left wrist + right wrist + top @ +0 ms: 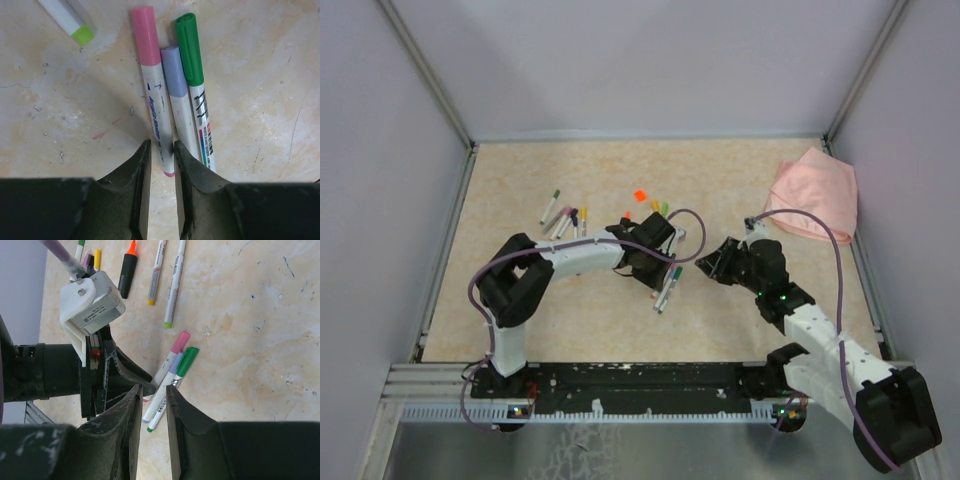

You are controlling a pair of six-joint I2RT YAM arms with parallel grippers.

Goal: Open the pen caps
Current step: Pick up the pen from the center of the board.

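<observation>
Three capped white markers lie side by side on the table (669, 284). Their caps are pink (145, 35), lavender (173, 70) and green (189, 47); all three sit on their barrels. They also show in the right wrist view: pink cap (181, 341), green cap (187, 361). My left gripper (161, 150) is low on the table, slightly open, its fingers straddling the tail end of the pink-capped marker. My right gripper (153, 390) is slightly open and empty, hovering to the right of the markers, beside the green cap, close to the left gripper's fingers (125, 367).
More capped markers lie in a cluster at the back left (565, 218). An orange-tipped black highlighter (128, 270) and two slim markers (156, 272) lie beyond the left gripper. A small orange piece (640, 195) lies further back. A pink cloth (815, 195) sits at the back right.
</observation>
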